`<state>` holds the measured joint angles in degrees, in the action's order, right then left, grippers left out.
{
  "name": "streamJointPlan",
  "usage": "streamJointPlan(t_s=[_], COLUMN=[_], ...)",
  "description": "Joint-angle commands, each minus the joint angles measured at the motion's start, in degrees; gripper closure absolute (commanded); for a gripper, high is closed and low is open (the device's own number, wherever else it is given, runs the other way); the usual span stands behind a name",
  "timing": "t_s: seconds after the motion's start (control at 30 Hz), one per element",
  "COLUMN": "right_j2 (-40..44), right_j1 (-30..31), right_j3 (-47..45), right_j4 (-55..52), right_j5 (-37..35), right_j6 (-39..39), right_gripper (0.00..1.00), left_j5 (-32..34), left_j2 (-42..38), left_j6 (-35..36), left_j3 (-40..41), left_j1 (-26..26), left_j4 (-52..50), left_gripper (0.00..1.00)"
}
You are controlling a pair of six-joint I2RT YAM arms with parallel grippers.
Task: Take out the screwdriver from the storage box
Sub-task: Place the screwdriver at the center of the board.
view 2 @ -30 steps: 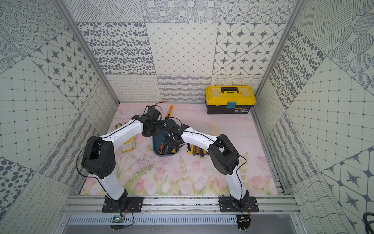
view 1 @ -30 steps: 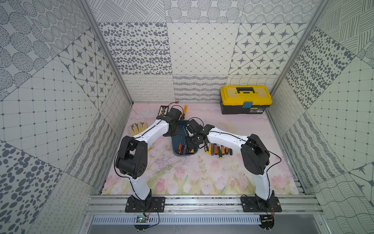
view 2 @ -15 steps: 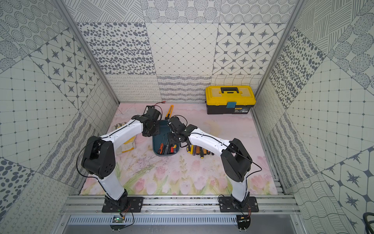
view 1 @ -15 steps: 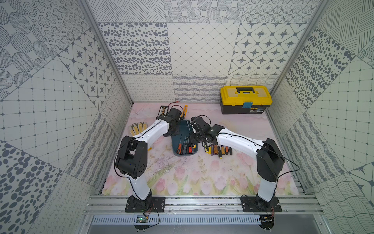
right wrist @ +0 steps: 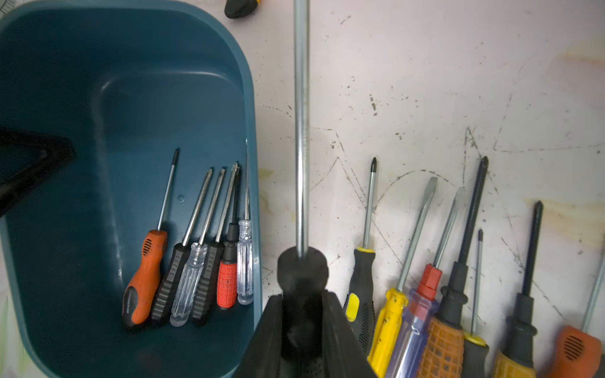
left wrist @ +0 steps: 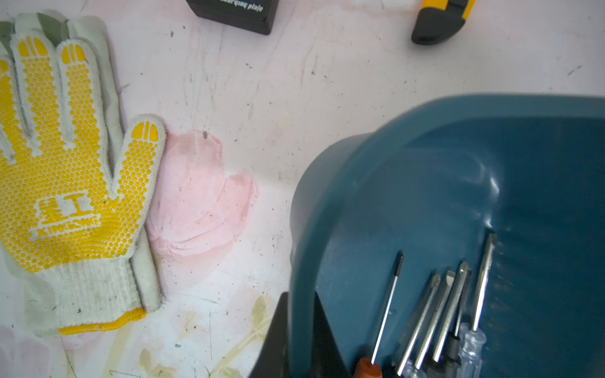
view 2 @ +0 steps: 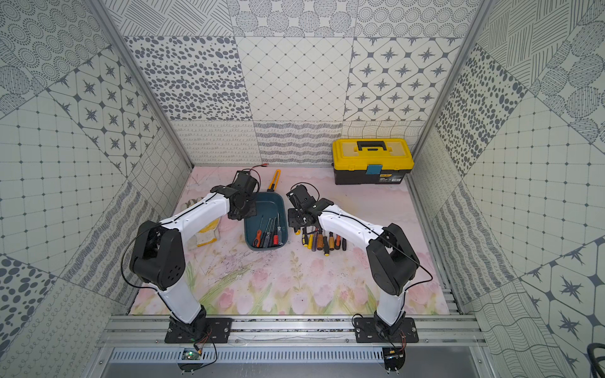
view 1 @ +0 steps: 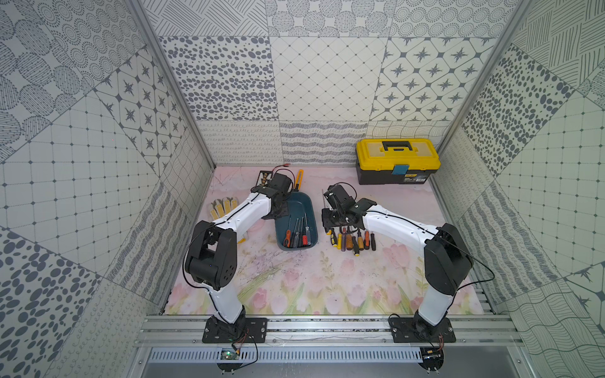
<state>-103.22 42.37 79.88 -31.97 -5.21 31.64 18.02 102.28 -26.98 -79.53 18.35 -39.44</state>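
Six screwdrivers [right wrist: 193, 261] lie side by side in the shallow dark teal-blue plastic storage box [view 1: 296, 199], handles bunched at its near end against the right wall: one orange-and-black, two black ribbed, two clear, one red-and-black. The far half of the box floor is bare. The box sits mid-way across the flower-printed bench mat [view 1: 294, 281], nearer its far edge than its near one. The left gripper [left wrist: 299, 340] is clamped on the box's left rim, one black finger outside the wall and one inside. The right gripper [right wrist: 302, 327] hangs over the mat just right of the box, its fingers closed round the black handle of a long steel-shafted screwdriver [right wrist: 301, 131], whose shaft points toward the far edge. Just right of it a row of eight screwdrivers [right wrist: 458, 294] with yellow, orange, clear and black handles lies on the mat. A pair of white knitted gloves with yellow grip dots [left wrist: 62, 170] lies near the left edge. One yellow-lidded black toolbox [view 1: 397, 160] stands in the far right corner, well apart. A yellow-and-black utility knife [view 2: 273, 180] and a small black case [left wrist: 234, 13] lie by the far edge. The near half of the mat is open.
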Motion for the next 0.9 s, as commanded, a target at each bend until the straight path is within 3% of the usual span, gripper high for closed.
streamJointPlan(t_s=[0.0, 0.27, 0.87], right_j2=[-3.0, -10.5, -15.3], right_j1=[-0.4, -0.4, -0.4], right_j3=[1.3, 4.7, 6.5], right_j4=[-0.8, -3.5, -6.8], right_j5=[1.3, 6.2, 3.5], right_j6=[1.3, 2.4, 3.4], right_gripper=[1.0, 1.0, 1.0], left_j5=[1.3, 1.4, 0.7], left_j2=[-1.0, -1.0, -1.0], left_j6=[-0.7, -0.6, -0.6], left_j3=[-1.6, -1.7, -1.5], left_j1=[-0.4, -0.5, -0.5], left_j4=[0.5, 0.5, 0.7], left_gripper=[1.0, 1.0, 1.0])
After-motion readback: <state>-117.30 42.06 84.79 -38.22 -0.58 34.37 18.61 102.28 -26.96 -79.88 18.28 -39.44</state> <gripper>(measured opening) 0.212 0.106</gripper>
